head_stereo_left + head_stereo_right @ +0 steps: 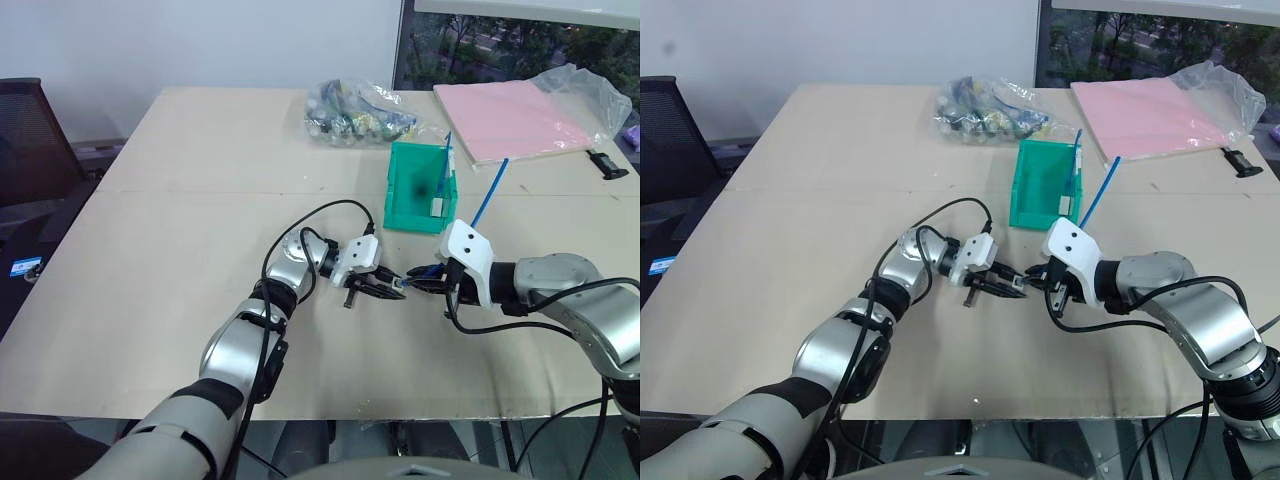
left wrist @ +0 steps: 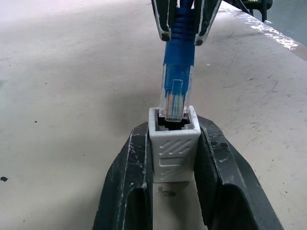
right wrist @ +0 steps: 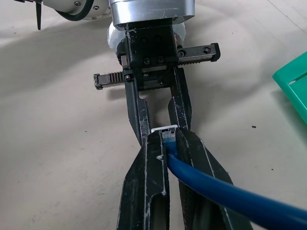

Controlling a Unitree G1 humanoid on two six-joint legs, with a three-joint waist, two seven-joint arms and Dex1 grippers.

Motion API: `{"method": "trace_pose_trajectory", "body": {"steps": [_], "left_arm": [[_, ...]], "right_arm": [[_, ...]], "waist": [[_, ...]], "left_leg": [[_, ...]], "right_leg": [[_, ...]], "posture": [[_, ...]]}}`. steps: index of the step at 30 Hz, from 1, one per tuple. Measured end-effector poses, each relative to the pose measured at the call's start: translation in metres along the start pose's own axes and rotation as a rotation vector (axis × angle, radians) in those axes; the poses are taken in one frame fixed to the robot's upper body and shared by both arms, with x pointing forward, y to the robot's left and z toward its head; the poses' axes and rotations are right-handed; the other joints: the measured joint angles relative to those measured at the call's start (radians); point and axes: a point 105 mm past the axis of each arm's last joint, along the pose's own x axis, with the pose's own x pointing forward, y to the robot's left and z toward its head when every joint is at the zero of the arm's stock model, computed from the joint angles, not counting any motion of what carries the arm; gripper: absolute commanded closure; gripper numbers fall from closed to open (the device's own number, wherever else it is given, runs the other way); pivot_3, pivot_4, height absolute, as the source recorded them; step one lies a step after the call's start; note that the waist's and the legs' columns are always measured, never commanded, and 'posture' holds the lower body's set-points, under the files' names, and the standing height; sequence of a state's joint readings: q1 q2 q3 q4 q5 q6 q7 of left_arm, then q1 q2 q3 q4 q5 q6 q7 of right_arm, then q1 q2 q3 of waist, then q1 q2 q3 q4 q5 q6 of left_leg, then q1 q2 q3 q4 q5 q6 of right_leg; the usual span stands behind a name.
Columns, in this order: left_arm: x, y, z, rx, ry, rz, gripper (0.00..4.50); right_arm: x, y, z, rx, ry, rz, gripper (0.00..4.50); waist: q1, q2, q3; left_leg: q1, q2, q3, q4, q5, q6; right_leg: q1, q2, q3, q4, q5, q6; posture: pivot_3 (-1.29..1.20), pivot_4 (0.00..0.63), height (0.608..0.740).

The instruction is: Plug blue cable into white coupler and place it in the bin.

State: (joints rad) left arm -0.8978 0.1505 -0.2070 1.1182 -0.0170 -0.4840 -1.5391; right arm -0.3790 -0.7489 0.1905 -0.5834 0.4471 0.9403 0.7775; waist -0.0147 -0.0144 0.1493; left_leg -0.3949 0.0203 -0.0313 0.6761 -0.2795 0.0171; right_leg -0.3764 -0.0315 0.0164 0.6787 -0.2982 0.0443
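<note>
I see the ribbed white coupler [image 2: 175,148] clamped in my left gripper [image 2: 175,191]. The cable [image 2: 178,57], clear plug [image 2: 175,98] entering its socket, is pinched by my right gripper [image 3: 168,148] above a scuffed beige table [image 1: 180,250]; the green bin [image 1: 415,190] stands beyond.

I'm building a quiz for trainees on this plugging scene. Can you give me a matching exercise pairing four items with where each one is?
Things:
1. small white plastic coupler
2. blue cable
3. translucent green plastic bin
4. flat pink sheet pack

Places:
A. on the table's far right corner
B. clamped in the left gripper
C. pinched by the right gripper
D. standing just beyond both grippers

Pairs: 1-B, 2-C, 3-D, 4-A
</note>
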Motion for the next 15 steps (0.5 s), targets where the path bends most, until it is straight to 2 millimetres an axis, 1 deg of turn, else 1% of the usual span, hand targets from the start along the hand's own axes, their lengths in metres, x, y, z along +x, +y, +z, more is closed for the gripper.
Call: {"method": "trace_pose_trajectory", "body": {"steps": [7,15], "left_arm": [[-0.0003,0.0,-0.0001,-0.002,0.001,0.001,3.94],[-0.0009,0.0001,-0.0009,-0.011,0.003,0.001,3.94]], "right_arm": [[0.0034,0.001,0.001,-0.002,0.009,0.002,4.5],[0.0081,-0.001,0.0083,-0.021,0.008,-0.002,4.5]], "waist": [[0.0,0.0,0.0],[-0.002,0.0,0.0]], "left_leg": [[0.0,0.0,0.0,0.0,0.0,0.0],[0.0,0.0,0.0,0.0,0.0,0.0]], "right_leg": [[0.0,0.0,0.0,0.0,0.0,0.0],[0.0,0.0,0.0,0.0,0.0,0.0]], "posture": [[0.0,0.15,0.74],[0.0,0.15,0.74]]}}
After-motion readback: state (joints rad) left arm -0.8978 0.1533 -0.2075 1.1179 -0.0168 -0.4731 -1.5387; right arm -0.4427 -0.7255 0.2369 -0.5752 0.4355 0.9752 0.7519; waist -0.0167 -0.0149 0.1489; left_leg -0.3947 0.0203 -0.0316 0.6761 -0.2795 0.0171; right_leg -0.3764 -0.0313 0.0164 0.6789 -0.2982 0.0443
